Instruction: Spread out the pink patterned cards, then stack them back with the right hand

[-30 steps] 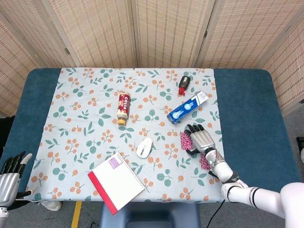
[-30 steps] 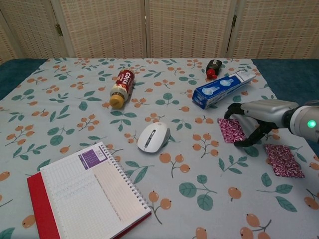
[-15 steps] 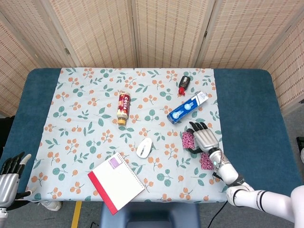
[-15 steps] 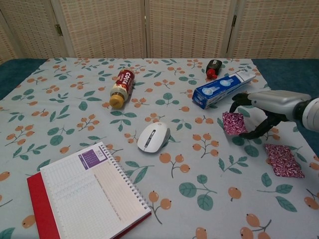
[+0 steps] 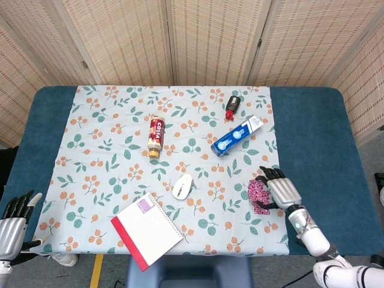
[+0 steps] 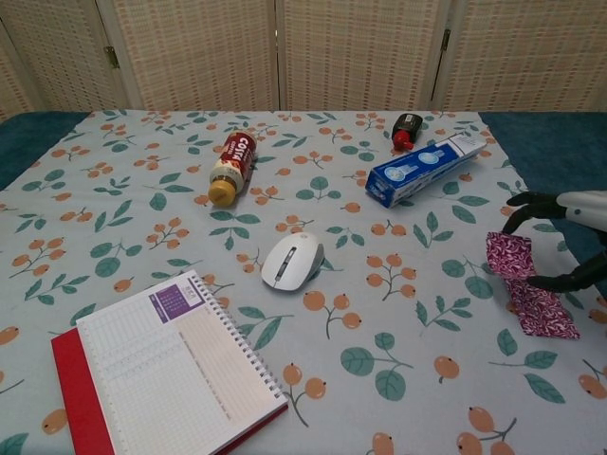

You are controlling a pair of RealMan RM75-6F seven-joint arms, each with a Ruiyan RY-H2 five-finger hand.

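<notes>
Two pink patterned cards [image 6: 524,284] sit at the desk's [image 5: 312,150] right edge: the right hand [image 5: 281,191] pinches one above the other lying flat, apparently to restack them. Left hand [image 5: 12,223] hangs spread, empty, off the near-left corner.

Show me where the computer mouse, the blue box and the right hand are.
computer mouse [image 6: 292,261]: chest view, middle of its top.
blue box [image 6: 422,170]: chest view, its long printed face.
right hand [image 5: 281,189]: head view, back of the hand.
</notes>
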